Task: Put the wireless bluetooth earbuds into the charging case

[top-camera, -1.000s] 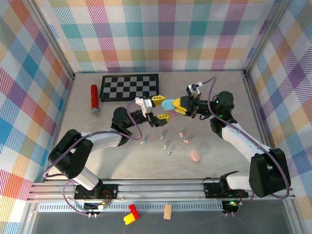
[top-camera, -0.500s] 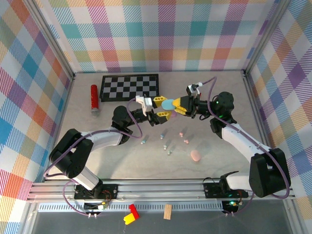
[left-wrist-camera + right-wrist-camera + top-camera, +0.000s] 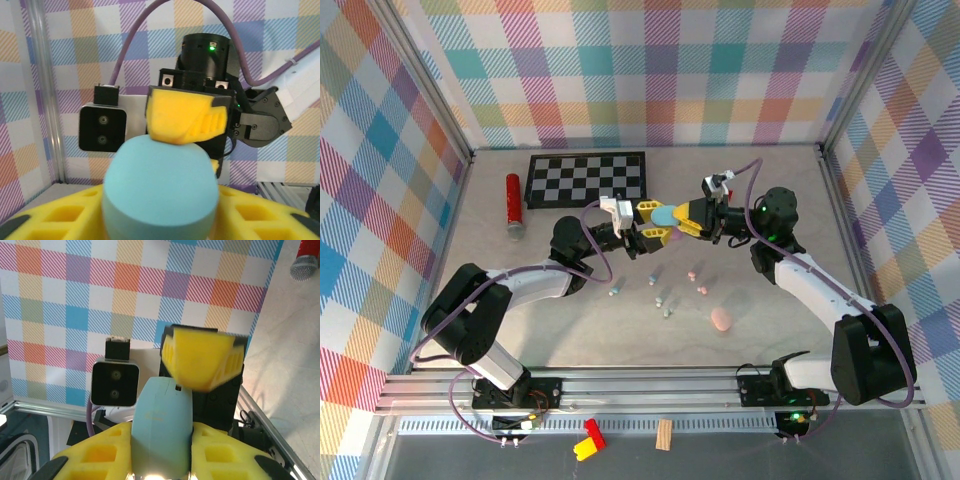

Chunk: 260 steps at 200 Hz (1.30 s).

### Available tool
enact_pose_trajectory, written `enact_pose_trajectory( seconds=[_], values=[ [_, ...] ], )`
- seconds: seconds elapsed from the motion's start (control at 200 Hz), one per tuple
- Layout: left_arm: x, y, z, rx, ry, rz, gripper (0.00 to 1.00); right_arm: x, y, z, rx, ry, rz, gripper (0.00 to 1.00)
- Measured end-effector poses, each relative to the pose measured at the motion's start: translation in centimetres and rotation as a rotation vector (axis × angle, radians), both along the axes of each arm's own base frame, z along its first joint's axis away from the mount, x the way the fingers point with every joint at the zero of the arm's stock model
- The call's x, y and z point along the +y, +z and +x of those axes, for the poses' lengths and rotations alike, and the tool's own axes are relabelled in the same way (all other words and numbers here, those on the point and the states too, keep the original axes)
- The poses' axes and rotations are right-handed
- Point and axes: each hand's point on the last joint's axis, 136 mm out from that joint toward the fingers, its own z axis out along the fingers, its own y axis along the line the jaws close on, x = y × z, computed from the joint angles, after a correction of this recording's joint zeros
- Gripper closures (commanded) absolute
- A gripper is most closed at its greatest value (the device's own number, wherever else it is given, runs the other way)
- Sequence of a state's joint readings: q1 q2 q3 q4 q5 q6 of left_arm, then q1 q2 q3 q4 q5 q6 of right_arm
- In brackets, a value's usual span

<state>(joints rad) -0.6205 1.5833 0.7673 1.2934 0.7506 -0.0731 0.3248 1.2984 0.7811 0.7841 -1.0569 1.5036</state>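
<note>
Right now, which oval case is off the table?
The blue case, held by the right tool beside the left tool; the pink case lies on the table.

Smooth matt blue plastic case, ribbed matt yellow plastic pincer fingers, matt grey tabletop

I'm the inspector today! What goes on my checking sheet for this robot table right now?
Surface: grey table, no spills seen.
Job's things: blue case between the two grippers; pink case lying on the table; several tiny earbuds loose mid-table.
Clutter: checkerboard and red cylinder at the back left.
Grippers: right gripper shut on the blue case; left gripper has its fingers either side of the same case, grip unclear.
Cables: a purple cable looped along each arm.
Surroundings: plaid walls; small blocks in front of the rail.
</note>
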Motion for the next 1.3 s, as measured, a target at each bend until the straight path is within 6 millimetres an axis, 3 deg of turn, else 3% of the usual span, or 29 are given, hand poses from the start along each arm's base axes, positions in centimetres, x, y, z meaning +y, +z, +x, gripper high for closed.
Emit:
enact_pose_trajectory(
  seconds=[0.385,0.59,0.795,0.875,1.08,1.15,1.3],
  values=[
    [-0.2,-0.3,0.0,0.011,-0.011,0.004,0.48,0.0,0.1,0.0,-0.002,0.001,0.004,0.94],
    [-0.2,-0.4,0.0,0.01,-0.015,0.005,0.54,0.0,0.1,0.0,-0.002,0.001,0.004,0.94],
    [-0.2,-0.5,-0.1,0.016,-0.022,0.009,0.66,0.0,0.1,0.0,-0.002,0.001,0.003,0.92],
    [-0.2,-0.5,-0.1,0.016,-0.022,0.01,0.66,0.0,0.1,0.0,-0.002,0.001,0.003,0.81],
    [-0.2,-0.5,-0.1,0.017,-0.021,0.011,0.65,0.0,-0.6,0.1,0.005,-0.016,-0.031,0.31],
    [-0.2,-0.6,0.0,0.017,-0.019,0.013,0.65,-0.4,-0.9,0.2,-0.005,-0.042,-0.058,0.23],
    [0.2,-1.9,-0.3,0.034,-0.008,0.041,0.64,-1.6,-1.0,0.6,-0.051,-0.115,-0.126,0.18]
  ],
)
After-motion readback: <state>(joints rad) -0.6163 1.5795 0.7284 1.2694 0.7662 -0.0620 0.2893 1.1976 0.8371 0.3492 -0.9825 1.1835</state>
